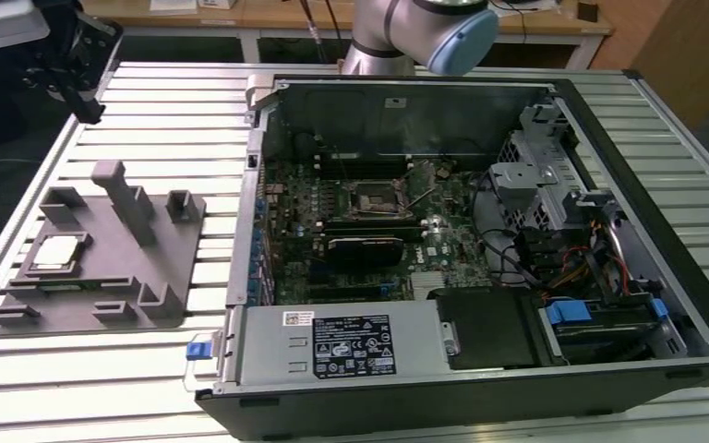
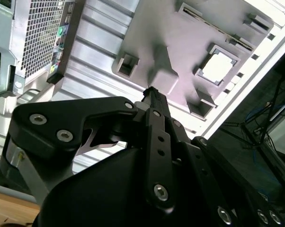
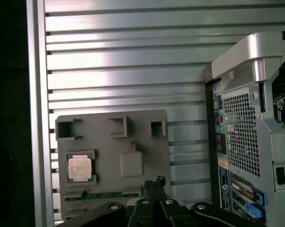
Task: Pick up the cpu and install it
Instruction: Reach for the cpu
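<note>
The cpu (image 1: 59, 251) lies flat in a square pocket of the grey tray (image 1: 145, 268). I see its shiny top in both wrist views (image 3: 80, 168) (image 2: 219, 66). Nothing touches it. The tray sits on the bench (image 1: 182, 88), at the exterior view's left of the open computer case (image 1: 330, 346). Inside the case, the black socket (image 1: 377, 196) sits on the board. My end effector (image 3: 154, 182) is clenched and holds nothing. It hangs up above the tray, well apart from the cpu.
</note>
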